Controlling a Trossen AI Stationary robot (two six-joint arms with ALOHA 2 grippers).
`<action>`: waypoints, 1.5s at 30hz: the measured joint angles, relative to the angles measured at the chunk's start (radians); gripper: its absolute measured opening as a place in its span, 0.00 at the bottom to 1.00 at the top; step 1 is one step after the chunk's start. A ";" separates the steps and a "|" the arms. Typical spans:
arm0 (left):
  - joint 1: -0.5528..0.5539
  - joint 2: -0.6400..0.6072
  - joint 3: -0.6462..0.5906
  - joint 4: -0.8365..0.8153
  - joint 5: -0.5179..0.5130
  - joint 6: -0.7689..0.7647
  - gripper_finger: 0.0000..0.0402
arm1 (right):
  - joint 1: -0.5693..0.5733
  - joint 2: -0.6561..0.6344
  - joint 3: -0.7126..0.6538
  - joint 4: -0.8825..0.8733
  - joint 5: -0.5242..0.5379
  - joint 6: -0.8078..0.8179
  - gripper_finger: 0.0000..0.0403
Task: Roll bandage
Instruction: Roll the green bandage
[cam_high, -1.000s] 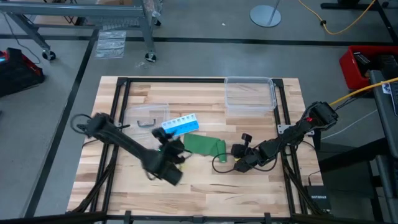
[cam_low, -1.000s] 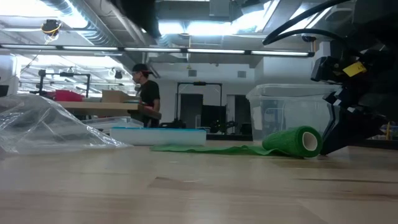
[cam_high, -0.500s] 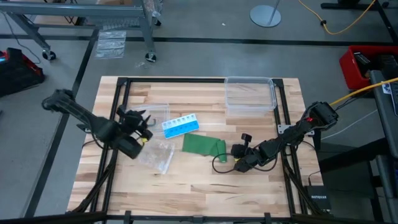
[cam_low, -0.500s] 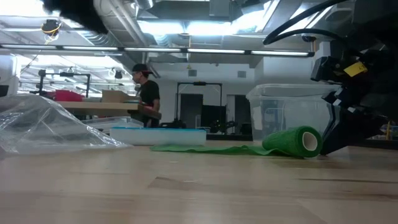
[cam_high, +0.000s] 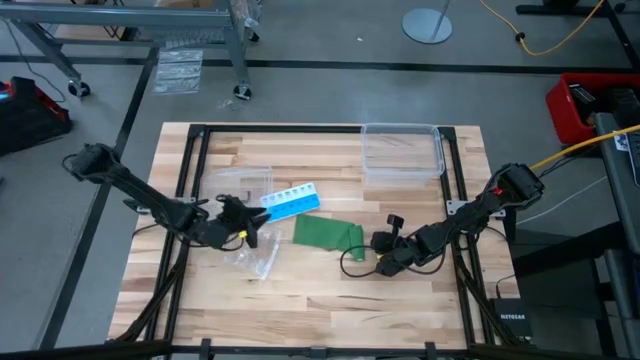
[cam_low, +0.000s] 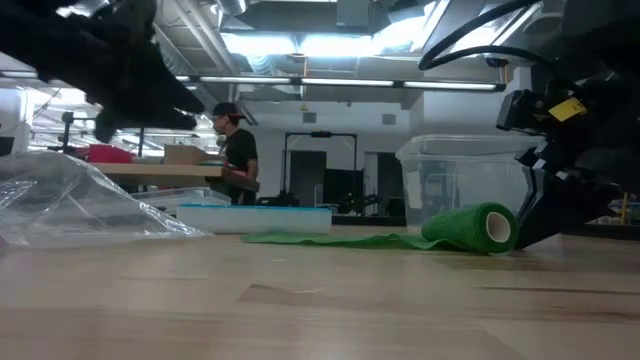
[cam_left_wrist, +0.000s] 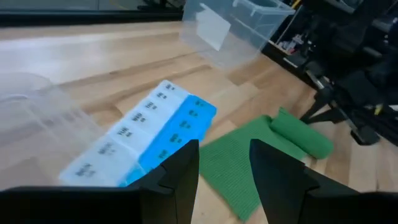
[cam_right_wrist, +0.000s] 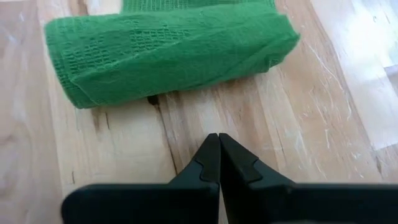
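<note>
The green bandage lies on the table, part rolled. Its roll rests on its side at the right end, and a flat strip runs from it toward the table's left. My right gripper is shut, slanting down, with its tips a short gap from the roll's side. In the low view it stands right of the roll. My left gripper is open and nearly level above a clear bag. It points toward the strip's loose end and holds nothing.
A blue and white pill organizer lies just beyond the strip. A small clear plastic bag lies under my left gripper. A clear plastic box stands at the far right, a clear lid at the far left. A person stands in the room behind.
My left gripper has drawn back from over the strip's loose end toward the table's left. It has then sunk and tipped from pointing down to nearly level, facing the bandage. The bandage and my right gripper have kept still.
</note>
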 joint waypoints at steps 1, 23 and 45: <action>0.012 0.040 0.001 0.040 0.012 0.013 0.34 | 0.000 0.001 0.006 0.001 -0.009 -0.013 0.00; 0.195 0.623 0.313 0.172 0.310 0.216 0.34 | -0.070 0.001 0.049 0.065 -0.102 -0.094 0.00; 0.210 0.629 0.318 -0.054 0.418 0.062 0.34 | -0.114 0.001 0.050 0.191 -0.104 -0.120 0.00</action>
